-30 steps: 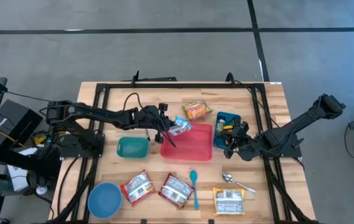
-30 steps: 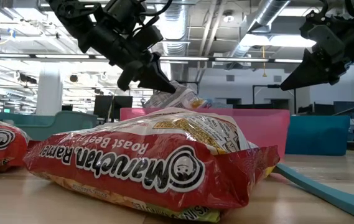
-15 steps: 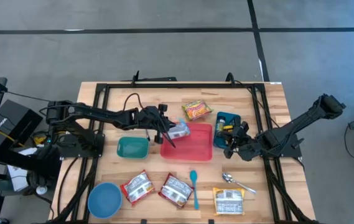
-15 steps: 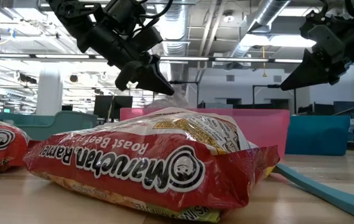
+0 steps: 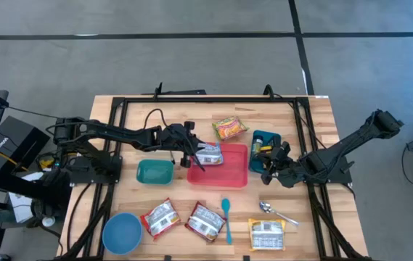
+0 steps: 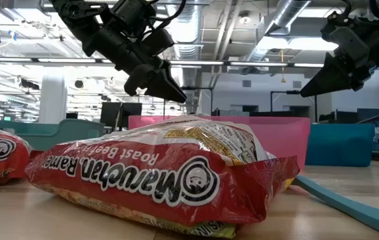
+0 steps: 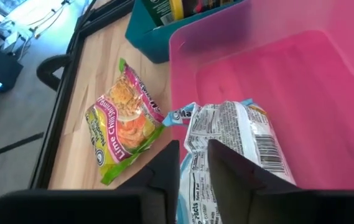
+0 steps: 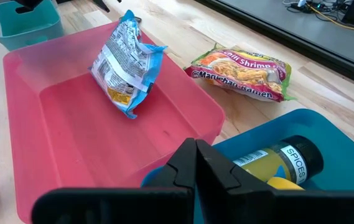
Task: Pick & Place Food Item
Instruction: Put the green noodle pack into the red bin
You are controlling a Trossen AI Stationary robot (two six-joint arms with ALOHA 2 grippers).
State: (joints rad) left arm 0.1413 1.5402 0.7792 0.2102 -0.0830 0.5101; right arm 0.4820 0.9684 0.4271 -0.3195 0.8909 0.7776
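The blue-and-white ramen packet [image 5: 209, 154] stands inside the pink bin [image 5: 228, 175], leaning against the bin wall nearest the left gripper [image 5: 195, 155]. In the right wrist view the packet [image 8: 125, 61] stands free on its lower edge, with no finger on it. In the left wrist view the two dark fingers lie a little apart, the packet [image 7: 232, 155] showing in the gap just ahead of them — the jaws are parted narrowly and appear to have let go. Judged from this, the placing step is at release: the packet is in the bin, and the jaws sit close over the rim so that the drop is short and the packet stays inside.

The right gripper [image 5: 270, 168] waits on the far side of the bin from the left jaws, over the teal container [image 5: 266, 138] that holds a spice jar [image 8: 276, 160]. Its jaws are closed and hold nothing.

Beyond the bin rim from the left jaws, an orange shrimp ramen packet [image 5: 229, 128] lies flat on the worktop [image 5: 300, 116]. Well apart, near the worktop's front edge, lie two red ramen packets [image 5: 160, 217] [image 5: 205, 221], a teal spoon [image 5: 226, 220], a metal spoon [image 5: 273, 211] and a blue bowl [image 5: 122, 233] — further items likely awaiting sorting.
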